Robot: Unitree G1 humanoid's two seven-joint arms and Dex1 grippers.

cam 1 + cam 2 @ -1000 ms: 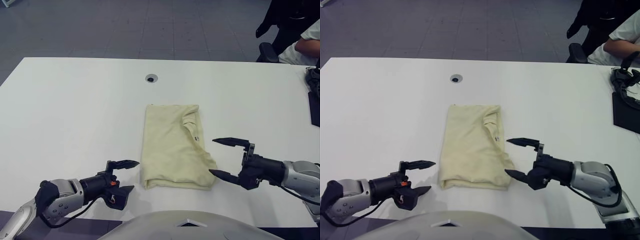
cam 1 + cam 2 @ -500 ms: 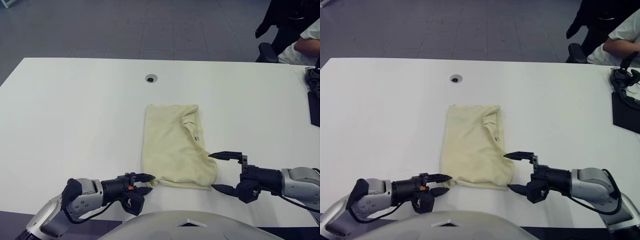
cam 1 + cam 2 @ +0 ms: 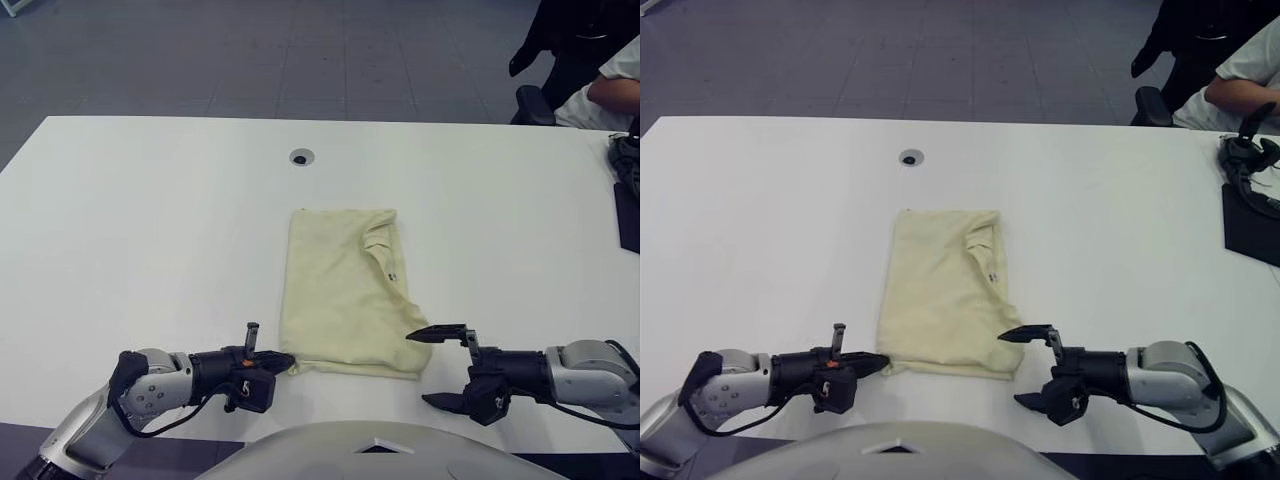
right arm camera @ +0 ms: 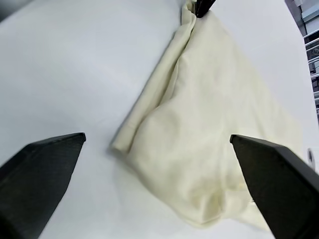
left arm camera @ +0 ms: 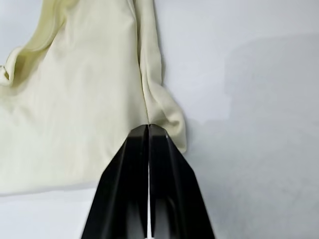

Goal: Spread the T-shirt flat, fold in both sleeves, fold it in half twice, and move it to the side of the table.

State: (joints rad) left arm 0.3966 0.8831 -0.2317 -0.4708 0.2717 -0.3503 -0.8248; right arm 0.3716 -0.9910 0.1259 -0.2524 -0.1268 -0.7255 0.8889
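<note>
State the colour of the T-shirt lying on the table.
The T-shirt is plain pale yellow, with no pattern; the left wrist view shows it best.

A white table [image 3: 140,230] stands on grey tiles [image 3: 250,50]. A round hole [image 3: 301,157] sits near the table's far edge, and dark gear [image 3: 1248,215], perhaps cables, lies at its right end.

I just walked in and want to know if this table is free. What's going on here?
A two-armed robot is folding a pale yellow T-shirt on the white table. The T-shirt lies folded into a narrow rectangle in the middle. The left gripper is shut at its near left corner and seems to be pinching it. The right gripper is wide open beside the near right corner and holds nothing. The T-shirt is not yet at the side of the table.
</note>
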